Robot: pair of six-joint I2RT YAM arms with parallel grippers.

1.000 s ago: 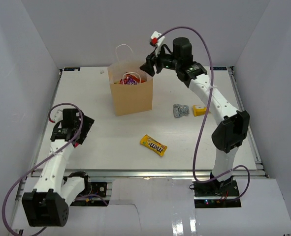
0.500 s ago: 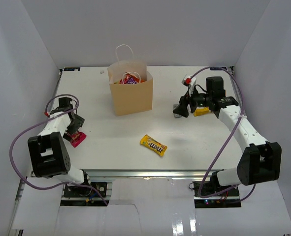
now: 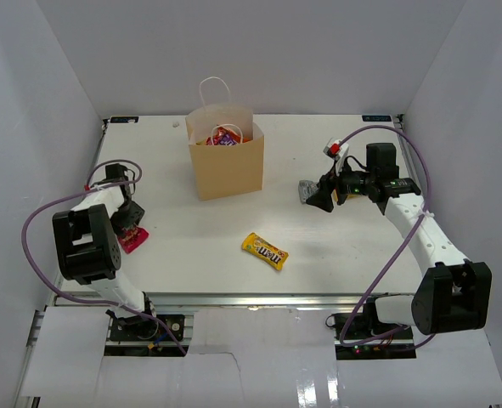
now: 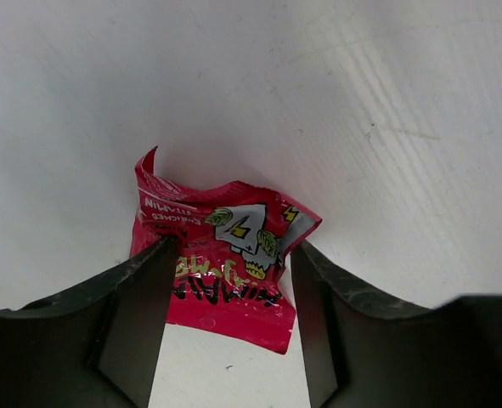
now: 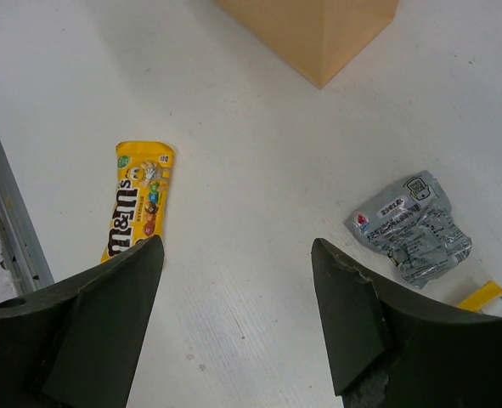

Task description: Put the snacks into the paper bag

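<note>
A: Two grippers: how do their jaws stand?
B: Left gripper (image 4: 234,248): jaws spread, straddling a pink packet (image 4: 195,208) lying on the table (image 4: 386,102). Right gripper (image 5: 236,245): jaws spread, holding nothing, above the table between a yellow packet (image 5: 138,211) and a silver packet (image 5: 410,228).
A: And the paper bag (image 3: 227,170)?
B: Upright at the table's far side, well apart from both grippers, wrappers (image 3: 225,136) showing in its mouth.
</note>
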